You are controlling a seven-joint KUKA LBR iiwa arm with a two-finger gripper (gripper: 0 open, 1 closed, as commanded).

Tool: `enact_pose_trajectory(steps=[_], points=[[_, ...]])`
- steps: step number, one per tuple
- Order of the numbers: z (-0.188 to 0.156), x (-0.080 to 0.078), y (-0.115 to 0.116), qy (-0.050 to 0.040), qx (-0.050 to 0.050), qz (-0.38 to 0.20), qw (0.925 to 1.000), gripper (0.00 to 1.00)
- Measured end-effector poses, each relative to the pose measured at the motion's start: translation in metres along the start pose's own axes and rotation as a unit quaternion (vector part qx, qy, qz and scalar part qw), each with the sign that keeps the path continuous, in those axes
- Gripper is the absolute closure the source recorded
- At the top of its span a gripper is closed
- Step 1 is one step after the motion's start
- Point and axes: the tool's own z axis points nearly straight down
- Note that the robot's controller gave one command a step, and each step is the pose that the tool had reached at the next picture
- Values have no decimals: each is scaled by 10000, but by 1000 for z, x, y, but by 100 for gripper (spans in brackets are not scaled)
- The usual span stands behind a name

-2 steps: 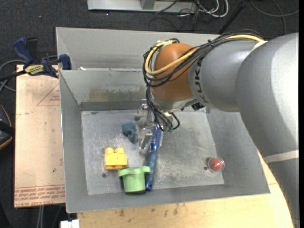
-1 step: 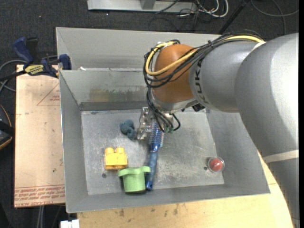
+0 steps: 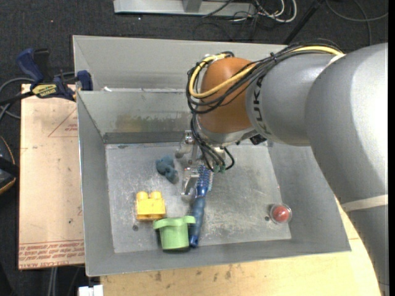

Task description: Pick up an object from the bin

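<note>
Whether the gripper [image 3: 192,180] was open or closed could not be told. Its metal tip was down near the floor of the bin [image 3: 123,113], partly hidden under the wrist, and the view did not settle whether anything sat in its grasp. It stood at the upper end of a long blue stick-like thing [image 3: 197,217], which lay on the middle of the floor and ran from the gripper toward the near wall. The tip seemed to touch that upper end, or at least to be just beside it. The stick's lower end lay against a green cup-shaped piece [image 3: 173,234], tipped on its side close to the near wall.

A small grey-blue lump [image 3: 166,168] lay just beside the gripper on the view's left. A yellow building brick [image 3: 150,206] sat nearer the left wall, apart from the lump and just above the green piece. A red ball [image 3: 281,213] lay well apart on the view's right. Bare floor stretched between the stick and the ball, and along the far wall.

The arm [image 3: 321,97] came in from the view's right over the bin's right rim. Its orange-covered wrist [image 3: 225,100] pointed down over the middle of the bin, with yellow and black cables [image 3: 207,73] looped across it.
</note>
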Motion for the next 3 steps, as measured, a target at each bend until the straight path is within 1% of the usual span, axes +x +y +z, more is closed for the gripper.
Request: enact_pose_trajectory(steps=[1,2,3], points=[[11,21,44,-81,0,752,9971,0],[10,21,47,-73,-28,756,9971,100],[-209,18,40,-43,0,-1489,9888,100]])
